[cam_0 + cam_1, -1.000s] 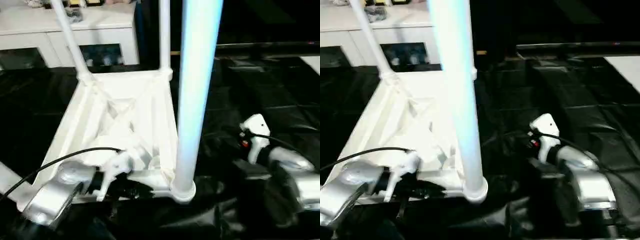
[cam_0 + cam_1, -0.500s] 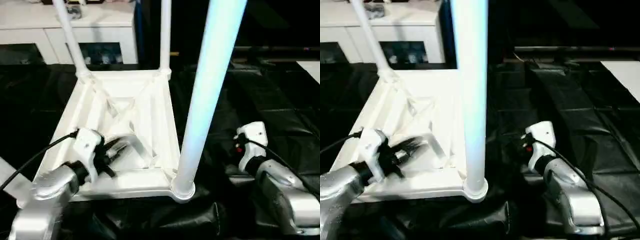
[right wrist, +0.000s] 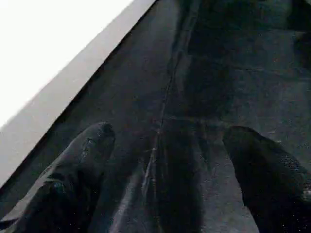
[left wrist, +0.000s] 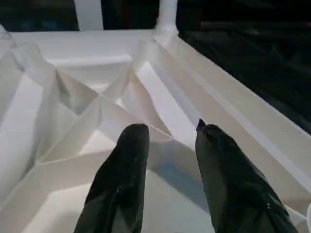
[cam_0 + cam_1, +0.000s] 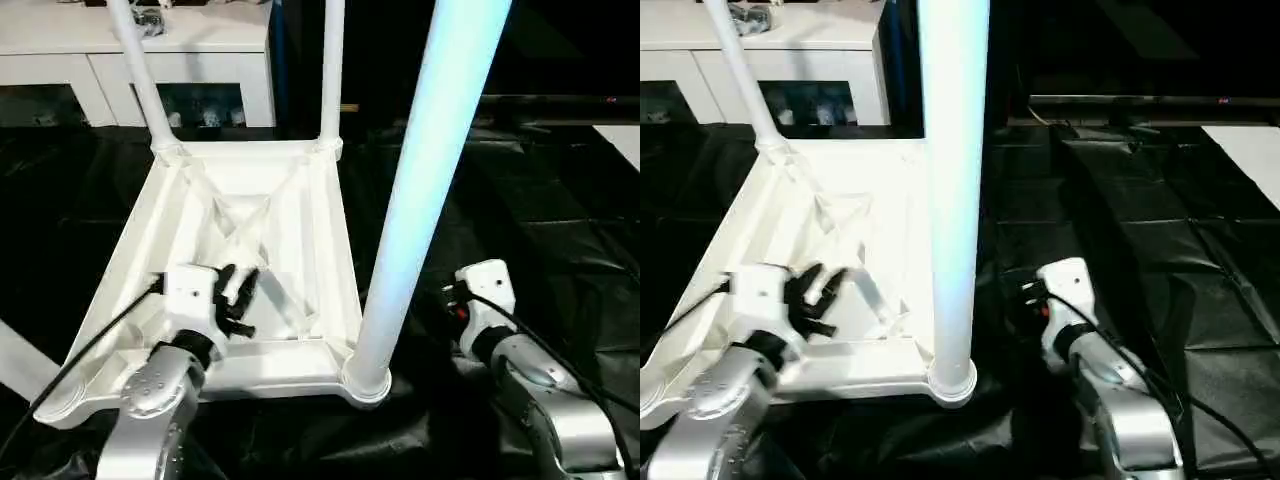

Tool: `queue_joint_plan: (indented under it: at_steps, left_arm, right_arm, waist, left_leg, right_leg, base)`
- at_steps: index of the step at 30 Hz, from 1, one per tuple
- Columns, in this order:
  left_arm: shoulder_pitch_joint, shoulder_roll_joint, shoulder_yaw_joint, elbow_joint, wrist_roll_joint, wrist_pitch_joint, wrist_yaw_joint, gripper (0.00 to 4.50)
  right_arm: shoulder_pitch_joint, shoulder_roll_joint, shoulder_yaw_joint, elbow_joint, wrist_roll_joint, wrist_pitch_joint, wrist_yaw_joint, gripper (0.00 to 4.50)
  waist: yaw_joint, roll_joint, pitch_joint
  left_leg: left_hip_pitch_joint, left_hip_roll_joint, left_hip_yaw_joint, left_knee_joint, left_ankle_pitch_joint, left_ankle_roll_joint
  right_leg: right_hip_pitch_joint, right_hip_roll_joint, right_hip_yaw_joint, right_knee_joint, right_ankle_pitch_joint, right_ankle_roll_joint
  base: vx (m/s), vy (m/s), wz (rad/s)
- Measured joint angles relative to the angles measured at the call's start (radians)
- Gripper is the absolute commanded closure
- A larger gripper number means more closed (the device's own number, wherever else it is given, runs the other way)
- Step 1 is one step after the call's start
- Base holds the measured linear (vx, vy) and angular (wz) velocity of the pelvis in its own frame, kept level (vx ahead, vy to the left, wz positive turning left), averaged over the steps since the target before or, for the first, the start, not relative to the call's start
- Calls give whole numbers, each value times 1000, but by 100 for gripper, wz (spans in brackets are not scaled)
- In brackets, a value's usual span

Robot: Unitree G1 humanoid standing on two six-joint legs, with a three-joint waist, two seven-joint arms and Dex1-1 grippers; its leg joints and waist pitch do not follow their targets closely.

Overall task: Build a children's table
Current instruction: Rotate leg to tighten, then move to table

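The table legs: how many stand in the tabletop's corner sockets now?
4. Two near legs, left and right; two far legs, left and right. The near left corner socket has a leg in it.

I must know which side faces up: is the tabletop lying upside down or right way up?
Upside down. The tabletop shows its ribbed underside, and the fitted legs rise upward from its corner sockets.

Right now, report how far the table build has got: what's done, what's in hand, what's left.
Done: four legs stand in corner sockets of the upside-down tabletop: two near ones and two far ones. In hand: nothing; the left gripper hovers open over the ribbed underside, the right gripper is open over the black sheet. Left: no socket to fill.
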Motion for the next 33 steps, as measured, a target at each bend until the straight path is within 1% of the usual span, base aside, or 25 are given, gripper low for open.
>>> queue_joint_plan:
  at_steps: [1, 2, 3, 4, 5, 6, 7, 8, 9, 10, 11, 12, 13, 14, 15, 16, 17, 18, 19, 23, 25, 27, 30, 32, 33]
  left_arm:
    - [0, -9, 1, 0, -5, 8, 12, 273]
    - [0, -15, 0, 0, -6, 8, 22, 273]
    - [2, -19, 0, 0, -10, 2, 34, 273]
    - [3, -19, 0, 0, -11, -8, 36, 273]
    - [7, -18, 0, 0, -13, -18, 36, 273]
    - [14, -15, 2, 0, -17, -24, 35, 273]
    - [20, -14, 1, 0, -18, -25, 31, 273]
    - [31, -11, 0, -3, -18, -26, 30, 273]
    - [31, -1, -6, -10, -18, -26, 23, 273]
    - [22, 12, -15, -16, -18, -25, 11, 273]
    - [15, 11, -26, -28, -17, -27, 8, 273]
    - [28, -3, -27, -32, -16, -31, 9, 273]
    - [58, -9, -37, -30, -17, -28, 9, 255]
    - [80, -11, -39, -27, -20, -26, 10, 244]
    - [83, -10, -30, -28, -30, -31, 10, 237]
    - [82, -13, -13, -29, -44, -38, 11, 237]
    - [90, -15, 3, -34, -56, -48, 12, 225]
    - [120, -10, 23, -52, -66, -66, 13, 212]
    - [140, -2, 37, -57, -69, -70, 14, 203]
    - [230, -5, 81, -88, -72, -115, 32, 181]
    - [300, -19, 83, -121, -86, -150, 30, 162]
    - [331, -28, 83, -132, -92, -169, 29, 146]
    - [371, -39, 83, -141, -91, -196, 43, 118]
    - [358, -42, 84, -141, -90, -190, 54, 112]
    - [345, -38, 84, -141, -91, -187, 54, 102]
  right_arm:
    - [0, -1, -2, 1, 0, 0, 0, 47]
    - [0, -2, -6, 1, 0, 0, 1, 47]
    - [6, -5, -12, 1, 1, 0, 4, 47]
    - [14, -10, -16, 1, 1, 0, 4, 47]
    - [25, -16, -18, 2, 1, 0, 5, 47]
    - [36, -17, -18, 2, 1, 0, 5, 47]
    - [38, -18, -18, 3, 2, 0, 6, 47]
    - [38, -18, -17, 2, 2, 0, 6, 47]
    - [43, -21, -17, -5, 2, -3, 9, 47]
    - [71, -29, -19, -10, 2, -4, 11, 47]
    - [91, -40, -23, -8, 1, -3, 13, 47]
    - [75, -58, -24, 0, 0, -2, 15, 47]
    - [70, -70, -28, 0, 0, -6, 17, 30]
    - [69, -80, -35, -1, 1, -10, 22, 20]
    - [77, -94, -51, 2, 3, -11, 38, 14]
    - [86, -107, -59, 8, 10, -7, 53, 14]
    - [101, -128, -66, 11, 21, -4, 81, 5]
    - [118, -164, -70, 11, 41, -3, 128, 1]
    - [126, -188, -74, 11, 52, -3, 159, 0]
    - [167, -278, -75, -42, 123, -24, 328, 0]
    - [176, -303, -69, -63, 147, -44, 404, 0]
    - [166, -300, -64, -63, 160, -57, 423, 0]
    - [93, -252, -48, -64, 186, -69, 432, 0]
    - [67, -239, -19, -67, 188, -79, 433, 0]
    - [64, -236, -1, -67, 182, -89, 432, 0]
  waist:
    - [1, 3, -6]
    - [2, 6, -7]
    - [3, 11, -10]
    - [4, 12, -11]
    - [6, 14, -10]
    - [2, 17, -5]
    - [-7, 23, 7]
    - [-13, 34, 12]
    - [-11, 46, 27]
    - [-9, 36, 31]
    - [16, 7, 25]
    - [23, -13, 25]
    - [30, -9, 26]
    - [32, 6, 24]
    - [27, 19, 22]
    - [20, 17, 24]
    - [15, 19, 22]
    - [8, 19, 23]
    - [4, 16, 22]
    - [-6, 8, 23]
    - [-8, -2, 22]
    - [-5, -13, 17]
    - [-4, -26, 15]
    - [3, -36, 12]
    - [13, -42, 10]
  left_leg:
    - [-18, 2, -1, 7, 4, 2]
    - [-31, 3, -2, 10, 6, 6]
    - [-49, 4, -4, 14, 11, 16]
    - [-57, 5, -4, 16, 13, 19]
    - [-59, 8, -4, 19, 14, 21]
    - [-50, 11, -4, 20, 9, 12]
    - [-34, 13, -9, 21, 1, 2]
    - [-20, 16, -14, 20, -7, 0]
    - [-12, 24, -27, 9, -8, 0]
    - [-5, 24, -14, 8, -8, 0]
    - [-3, 22, 17, 9, -8, 0]
    - [3, 16, 22, 15, -12, -4]
    - [-2, 4, 1, 60, -39, -8]
    - [3, -15, -37, 88, -42, -3]
    - [28, -32, -56, 69, -58, -19]
    - [24, -31, -57, 56, -56, -20]
    - [25, -29, -51, 41, -55, -20]
    - [26, -26, -50, 30, -50, -16]
    - [28, -24, -48, 28, -50, -15]
    - [28, -24, -45, 26, -50, -15]
    - [27, -24, -42, 19, -50, -15]
    - [27, -23, -41, 16, -49, -15]
    - [28, -23, -39, 16, -48, -13]
    - [29, -22, -39, 16, -48, -13]
    - [29, -21, -39, 16, -48, -13]
  right_leg:
    - [-16, 4, -2, 1, 7, -2]
    - [-27, 5, -3, 1, 13, -1]
    - [-39, 6, -7, -2, 19, -4]
    - [-46, 6, -8, -3, 23, -7]
    - [-46, 5, -10, -4, 26, -11]
    - [-38, 4, -17, -7, 18, 1]
    - [-25, 3, -30, -18, 14, 6]
    - [-7, 3, -45, -36, 13, 7]
    - [21, -6, -64, 18, -41, 0]
    - [33, -14, -62, 100, -88, -17]
    - [57, -13, -35, 137, -124, -23]
    - [47, -8, -1, 152, -167, 5]
    - [40, -11, -1, 149, -167, 6]
    - [41, -11, -2, 147, -167, 6]
    - [41, -10, -9, 145, -167, 5]
    - [41, -7, -9, 131, -164, 7]
    - [43, 4, 0, 111, -149, -2]
    - [54, 11, 2, 80, -116, -8]
    - [60, 12, 0, 65, -95, -8]
    - [61, 10, -1, 49, -86, -5]
    - [60, 9, -1, 42, -86, -4]
    - [60, 9, -2, 37, -85, -4]
    - [58, 9, -1, 36, -79, 0]
    - [58, 9, -2, 36, -77, 0]
    - [58, 10, -2, 36, -76, 1]
  base:
    - [0, 0, 0]
    - [-61, 14, -3]
    - [-92, 11, 1]
    - [-92, 11, 1]
    - [-108, 17, 3]
    - [-131, 5, -1]
    - [-131, 5, -1]
    - [-137, 11, -15]
    - [-182, 6, -17]
    - [-182, 6, -17]
    - [-125, -77, 7]
    - [-66, -113, 4]
    - [-66, -113, 4]
    - [-76, -30, -20]
    - [0, 0, 0]
    - [0, 0, 0]
    - [-54, 8, 16]
    - [-74, 22, 8]
    - [-74, 22, 8]
    - [0, 0, 0]
    - [0, 0, 0]
    - [0, 0, 0]
    - [0, 0, 0]
    - [0, 0, 0]
    - [0, 0, 0]
